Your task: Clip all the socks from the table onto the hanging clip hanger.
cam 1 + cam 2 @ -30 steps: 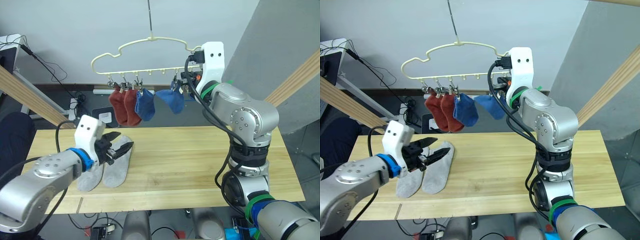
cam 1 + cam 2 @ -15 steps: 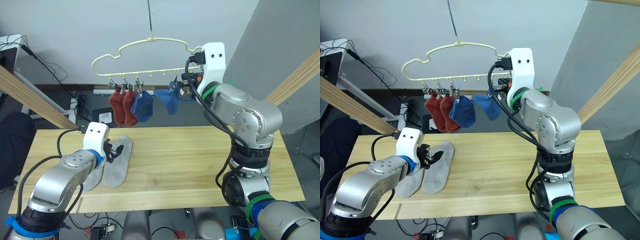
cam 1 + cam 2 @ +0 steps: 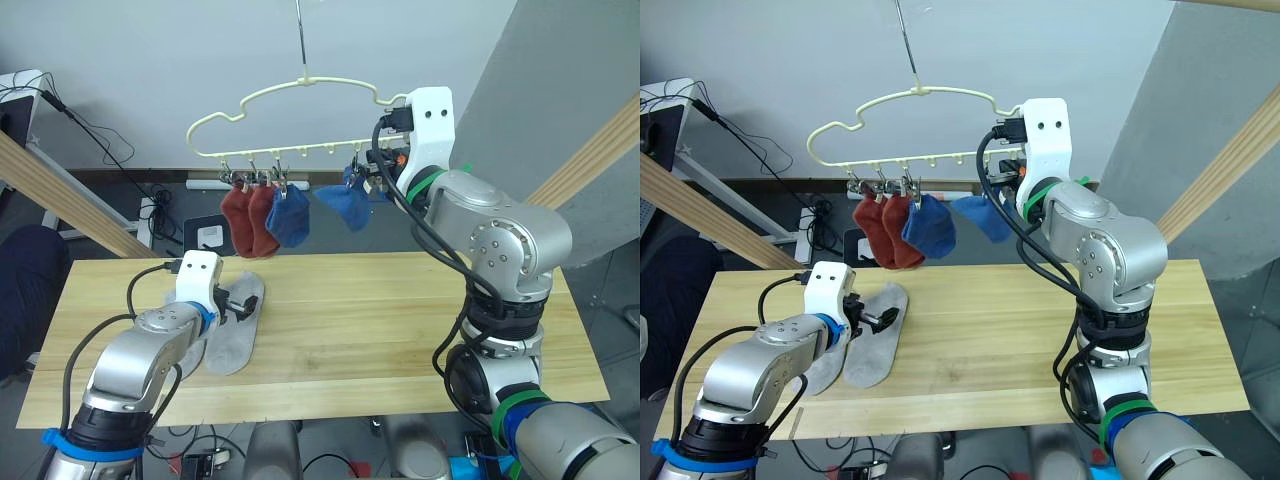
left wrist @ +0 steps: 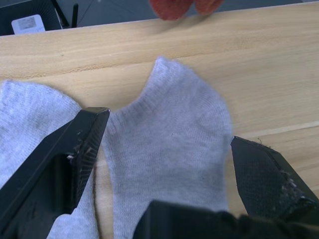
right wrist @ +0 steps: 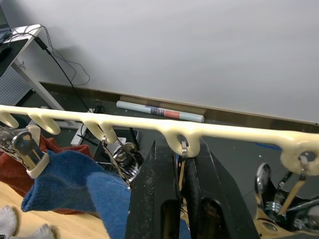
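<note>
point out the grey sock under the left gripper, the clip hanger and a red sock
grey sock (image 4: pixel 169 144), left wrist view, mid fabric
clip hanger (image 3: pixel 300 82), left eye view, top of frame
red sock (image 3: pixel 238 215), left eye view, its body

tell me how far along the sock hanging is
Done: two red socks and one blue sock hang clipped on the hanger. In hand: the right pincer is shut at a clip, with a second blue sock there. Left: two grey socks lie on the table; the open left pincer straddles one.

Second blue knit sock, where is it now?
The second blue knit sock hangs from the pale yellow cloud-outline clip hanger, right of the first blue sock, beside the right gripper.
</note>
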Controlling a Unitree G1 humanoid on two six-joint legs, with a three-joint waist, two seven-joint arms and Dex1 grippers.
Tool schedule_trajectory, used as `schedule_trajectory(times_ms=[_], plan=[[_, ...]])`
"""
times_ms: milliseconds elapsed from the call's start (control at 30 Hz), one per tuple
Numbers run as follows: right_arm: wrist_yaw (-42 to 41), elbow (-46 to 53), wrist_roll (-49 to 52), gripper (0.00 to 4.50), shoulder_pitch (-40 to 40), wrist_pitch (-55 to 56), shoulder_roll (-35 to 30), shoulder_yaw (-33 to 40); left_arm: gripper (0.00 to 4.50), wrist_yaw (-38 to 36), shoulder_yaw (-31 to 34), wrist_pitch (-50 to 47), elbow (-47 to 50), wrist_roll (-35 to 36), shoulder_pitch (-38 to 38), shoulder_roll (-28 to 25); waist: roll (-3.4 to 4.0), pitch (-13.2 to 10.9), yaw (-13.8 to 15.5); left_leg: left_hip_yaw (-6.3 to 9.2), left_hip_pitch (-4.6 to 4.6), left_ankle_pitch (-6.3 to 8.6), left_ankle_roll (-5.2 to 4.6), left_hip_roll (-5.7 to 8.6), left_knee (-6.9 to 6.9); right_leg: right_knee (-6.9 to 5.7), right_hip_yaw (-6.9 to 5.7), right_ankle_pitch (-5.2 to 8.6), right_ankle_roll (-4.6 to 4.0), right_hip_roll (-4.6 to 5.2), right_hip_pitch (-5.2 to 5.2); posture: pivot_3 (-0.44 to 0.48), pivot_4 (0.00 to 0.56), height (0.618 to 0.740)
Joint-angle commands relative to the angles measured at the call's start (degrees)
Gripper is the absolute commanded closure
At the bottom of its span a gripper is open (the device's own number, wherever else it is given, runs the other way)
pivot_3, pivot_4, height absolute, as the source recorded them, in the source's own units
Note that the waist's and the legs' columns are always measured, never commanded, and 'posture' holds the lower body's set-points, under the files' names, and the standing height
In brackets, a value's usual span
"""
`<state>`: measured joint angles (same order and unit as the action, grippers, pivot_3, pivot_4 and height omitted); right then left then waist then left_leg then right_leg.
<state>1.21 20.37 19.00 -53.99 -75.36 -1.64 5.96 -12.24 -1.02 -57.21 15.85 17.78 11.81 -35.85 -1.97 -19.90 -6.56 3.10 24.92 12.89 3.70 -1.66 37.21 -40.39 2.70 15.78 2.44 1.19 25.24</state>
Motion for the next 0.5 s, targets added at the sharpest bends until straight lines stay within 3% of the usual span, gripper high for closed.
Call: schedule_trajectory(times_ms=[33, 500], plan=[[0.15, 3.29, -0.03, 4.5, -0.1, -0.77, -0.44, 1.02, 0.02, -0.75, -1.38, 2.97, -3.21, -2.62, 0.92, 1.26, 0.0, 0.0, -0.02, 0.0, 0.01, 0.0, 0.0, 0.0, 0.01, 0.01, 0.0, 0.0, 0.0, 0.0, 0.0, -0.213, 0.337, 0.74], [0.75, 5.42, -0.42, 4.5, -0.19, -3.98, -0.4, 2.12, 0.02, -2.62, -4.79, 0.68, -10.14, -7.66, 3.05, 3.98, 0.0, 0.0, -0.24, 0.02, -0.03, -0.01, -0.03, 0.02, 0.02, 0.01, -0.01, 0.0, 0.0, 0.01, -0.07, -0.247, 0.356, 0.74]])
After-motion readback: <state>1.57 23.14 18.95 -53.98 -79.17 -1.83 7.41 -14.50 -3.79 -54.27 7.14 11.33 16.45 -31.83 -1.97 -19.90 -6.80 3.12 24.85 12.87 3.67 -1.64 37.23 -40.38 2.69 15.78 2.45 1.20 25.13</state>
